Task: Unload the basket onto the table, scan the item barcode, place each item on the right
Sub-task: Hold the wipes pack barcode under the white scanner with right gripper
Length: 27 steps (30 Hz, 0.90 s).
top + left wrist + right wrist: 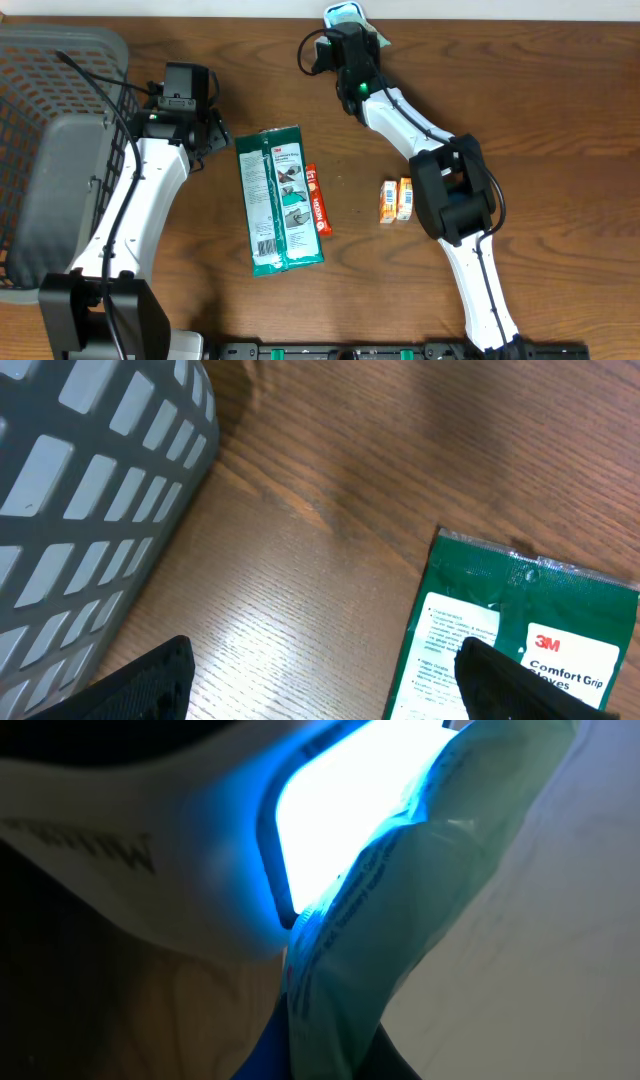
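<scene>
Left wrist: "3M Comfort Grip" pack (545, 622), left jaws spread; right jaws pinching pale packet (400, 920).

A basket (50, 60) sits at the table's (560, 120) left edge, a flat packet (280, 200) lies mid-table with a slim bar (317, 198) against its right side, two small boxes (397, 200) lie side by side farther right, and a pouch (420, 900) is up against a scanner (345, 12) at the far edge.

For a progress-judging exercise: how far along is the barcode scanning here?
Done: the right gripper holds a pale green pouch up at the scanner. In hand: the pouch sits against its glowing blue window. Left: the 3M gloves pack, the orange bar and two small boxes lie on the table; the left gripper is open.
</scene>
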Tool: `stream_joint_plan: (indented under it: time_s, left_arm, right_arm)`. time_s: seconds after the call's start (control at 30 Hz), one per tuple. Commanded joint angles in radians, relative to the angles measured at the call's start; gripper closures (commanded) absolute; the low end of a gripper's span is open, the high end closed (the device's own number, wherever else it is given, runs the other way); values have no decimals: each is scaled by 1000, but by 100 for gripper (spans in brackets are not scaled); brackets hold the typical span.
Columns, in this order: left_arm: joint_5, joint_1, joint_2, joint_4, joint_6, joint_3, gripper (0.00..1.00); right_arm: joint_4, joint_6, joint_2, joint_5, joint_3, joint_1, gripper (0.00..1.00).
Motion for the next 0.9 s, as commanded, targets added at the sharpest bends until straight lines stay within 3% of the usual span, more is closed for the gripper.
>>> stream_joint_plan:
  time_s: [0.0,0.57,0.63,0.87]
  left_arm:
    - [-21,0,0,-3,10,5,16]
    - [-21,0,0,-3,10,5,16]
    - [-21,0,0,-3,10,5,16]
    - [-21,0,0,-3,10,5,16]
  right_arm:
    - [-8,128,12,-24,20,-27,99]
    - [8,194,3,38,45,-19,99]
    - [-18,240,-29,50,60,-19,99]
    - [-344,614,-336,-214,65,-35,99]
